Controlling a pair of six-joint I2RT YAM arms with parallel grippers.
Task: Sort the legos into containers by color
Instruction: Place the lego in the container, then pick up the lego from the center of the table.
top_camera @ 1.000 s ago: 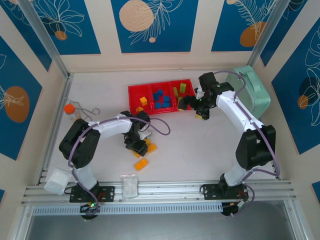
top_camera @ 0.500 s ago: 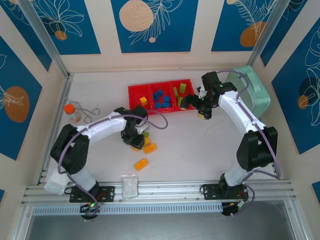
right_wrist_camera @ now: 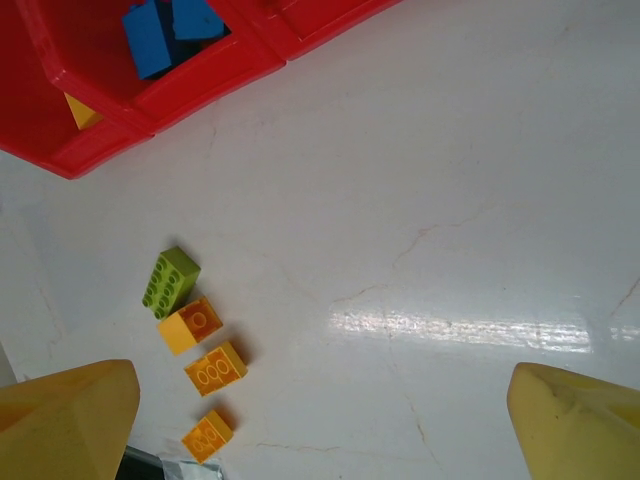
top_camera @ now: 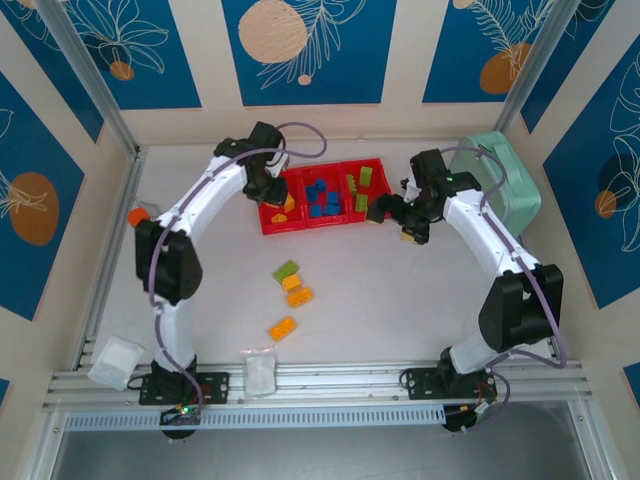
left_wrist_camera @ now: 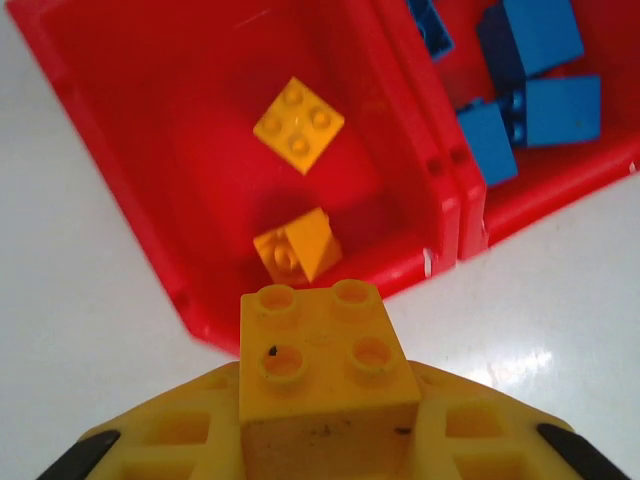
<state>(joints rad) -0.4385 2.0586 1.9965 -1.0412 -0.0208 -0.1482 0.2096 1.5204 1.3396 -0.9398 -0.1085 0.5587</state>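
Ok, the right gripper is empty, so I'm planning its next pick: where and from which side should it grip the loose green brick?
From straight above: the lime green brick lies flat, studs up, on the table. Pinch its two long side walls, toward the end away from the orange brick that crowds its other end.

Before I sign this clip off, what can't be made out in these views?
Left wrist: the held yellow brick covers the left fingers' tips; the bottom edge crops both.
Top: the left arm hides most of the bottle.
Right wrist: the top edge crops the red bins, so blue bricks can't be counted there.
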